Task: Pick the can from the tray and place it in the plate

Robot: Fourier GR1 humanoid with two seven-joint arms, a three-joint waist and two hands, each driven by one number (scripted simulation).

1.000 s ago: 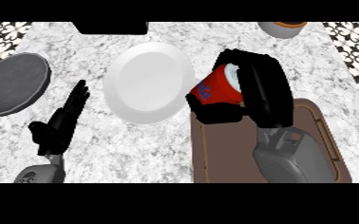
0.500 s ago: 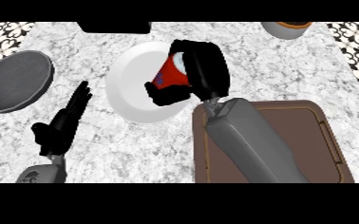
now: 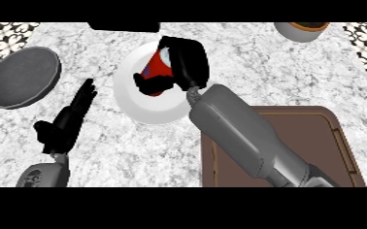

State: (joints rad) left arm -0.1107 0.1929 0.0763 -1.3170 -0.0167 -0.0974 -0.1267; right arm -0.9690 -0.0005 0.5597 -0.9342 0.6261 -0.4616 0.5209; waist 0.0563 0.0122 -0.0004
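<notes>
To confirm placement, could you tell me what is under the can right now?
The white plate lies beneath the red can, which the right hand grips. The hand hides whether can and plate touch.

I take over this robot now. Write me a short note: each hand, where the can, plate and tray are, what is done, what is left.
Right hand: fingers curled round the red can, holding it over the white plate.
Left hand: open, resting on the counter left of the plate, holding nothing.
Tray: brown, at lower right, partly hidden by the right forearm; the can is no longer on it.
Done: can picked from the tray and carried to the plate.
Left: set it down on the plate, release, withdraw.
</notes>
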